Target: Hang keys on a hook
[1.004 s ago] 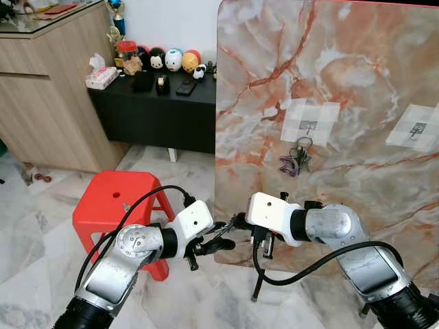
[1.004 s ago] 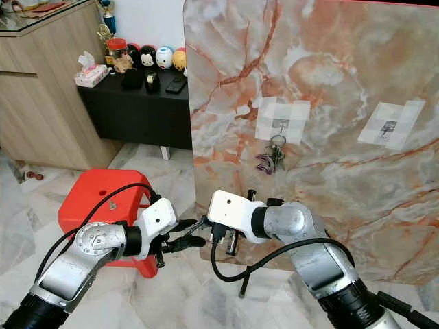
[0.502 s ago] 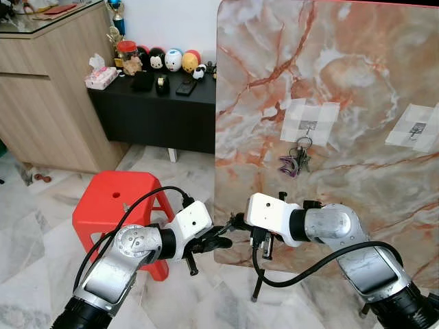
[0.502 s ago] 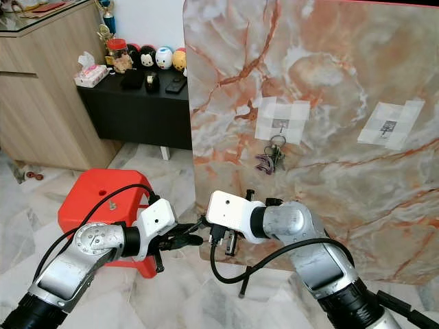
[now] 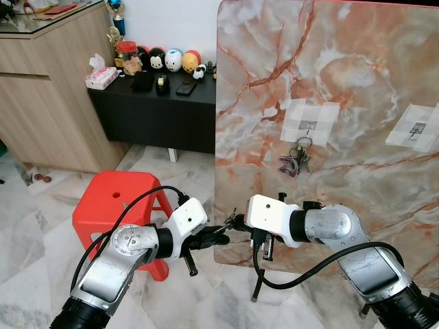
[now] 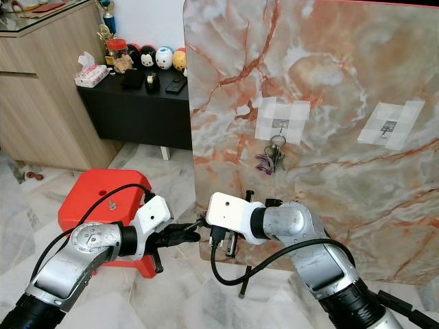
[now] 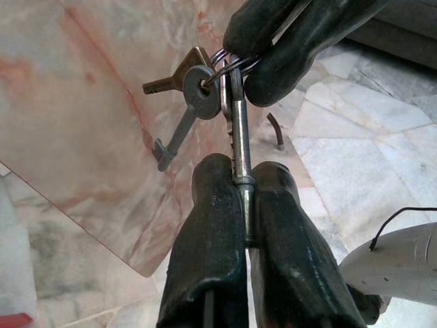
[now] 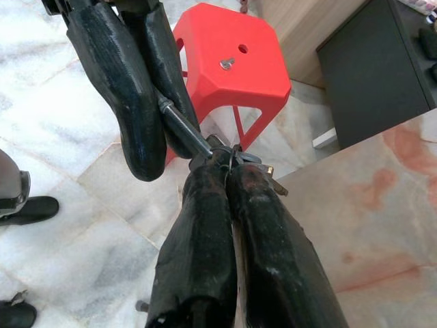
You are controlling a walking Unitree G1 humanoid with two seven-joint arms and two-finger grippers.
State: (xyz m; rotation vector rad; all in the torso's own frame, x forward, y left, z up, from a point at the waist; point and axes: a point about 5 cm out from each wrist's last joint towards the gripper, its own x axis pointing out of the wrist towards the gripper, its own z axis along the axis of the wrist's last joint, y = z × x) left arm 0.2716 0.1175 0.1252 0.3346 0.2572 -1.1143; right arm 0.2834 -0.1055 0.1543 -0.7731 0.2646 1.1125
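Left eye view, from left to right: we see the wooden cabinet [image 5: 48, 89], then the black sideboard [image 5: 154, 113] with its row of small figurines [image 5: 171, 60] and a tissue box [image 5: 101, 77], and below them the red stool [image 5: 116, 205] on the marble floor [image 5: 27, 233]. Just in front of the stool our left gripper [image 5: 218, 236] reaches toward the middle, its fingers [image 7: 218, 232] clenched on the long shank of one key of the key bunch [image 7: 205, 89]. The bunch sits low in front of the marble board [image 5: 343, 82], near its lower left corner, between our two grippers. Our right gripper [image 5: 232, 223] meets it from the other side, fingers [image 8: 205, 232] pinched together on the key ring, with two more keys dangling off it in the left wrist view. Higher on the board, a taped hook [image 5: 310, 125] already carries another set of keys [image 5: 296, 159]. Farther right, a second taped hook [image 5: 417, 128] sits near the picture's edge
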